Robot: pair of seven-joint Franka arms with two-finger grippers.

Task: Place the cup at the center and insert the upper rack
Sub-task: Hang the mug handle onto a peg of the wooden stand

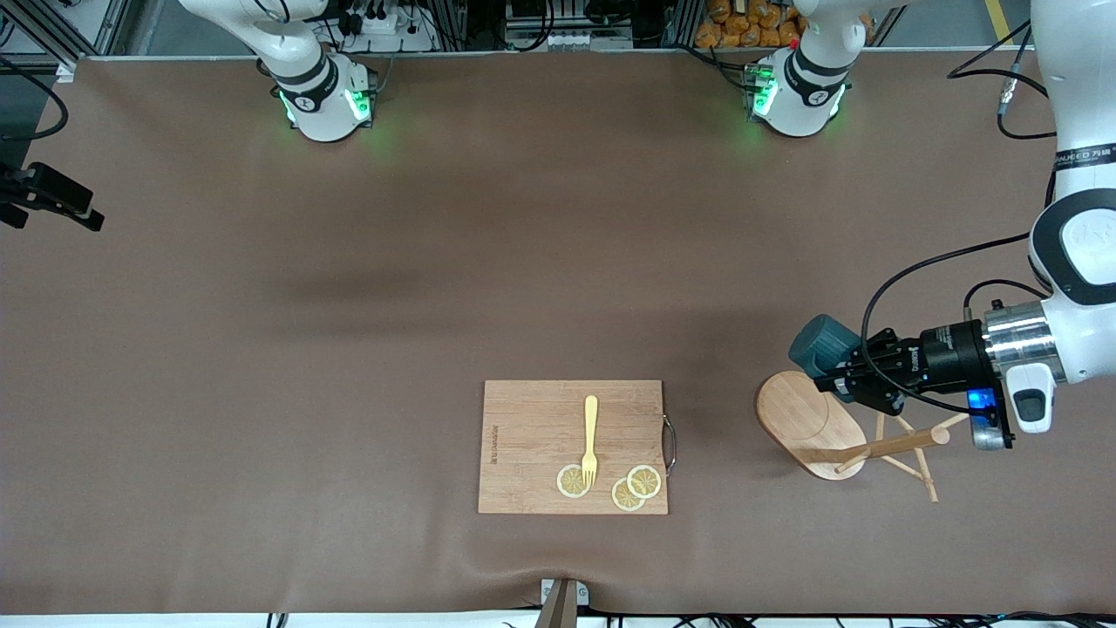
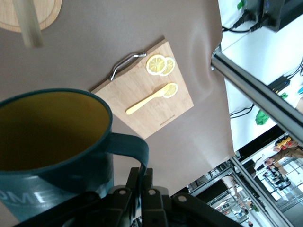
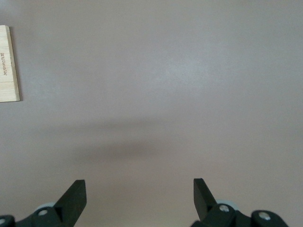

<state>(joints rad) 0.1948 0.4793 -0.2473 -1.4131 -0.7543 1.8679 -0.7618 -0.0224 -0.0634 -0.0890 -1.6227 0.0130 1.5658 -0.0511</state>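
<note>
Nearest the front camera, a rectangular wooden cutting board (image 1: 573, 447) lies flat on the brown table (image 1: 349, 366), its metal handle (image 1: 670, 443) on the edge toward the left arm's end. On the board rest a pale yellow fork (image 1: 590, 440) and three lemon slices (image 1: 634, 487): the fork's tines lie on one slice, and the other two overlap each other just beside it. Toward the left arm's end of the table, well apart from the board, the upper rack (image 1: 841, 433), a light wooden mug tree, stands upright, with its flat oval base (image 1: 806, 423) on the table and its round post and thin pegs (image 1: 911, 445) rising from it. The left gripper (image 1: 844, 377) is held above the rack's base with its fingers closed on the handle of the cup (image 1: 818, 344), a dark teal mug lifted clear of the table. In the left wrist view the cup (image 2: 57, 156) fills the foreground, showing its yellowish-tan inside, light lettering on its outer wall, and its handle clamped in the gripper (image 2: 141, 189); the board (image 2: 147, 97) with fork and slices appears farther off, and part of the rack's base and post shows at the frame's corner. The right arm waits: the right gripper (image 3: 139, 201) hangs over bare table with its fingers spread wide and nothing between them, one corner of the cutting board (image 3: 8, 64) showing at the frame's edge.
</note>
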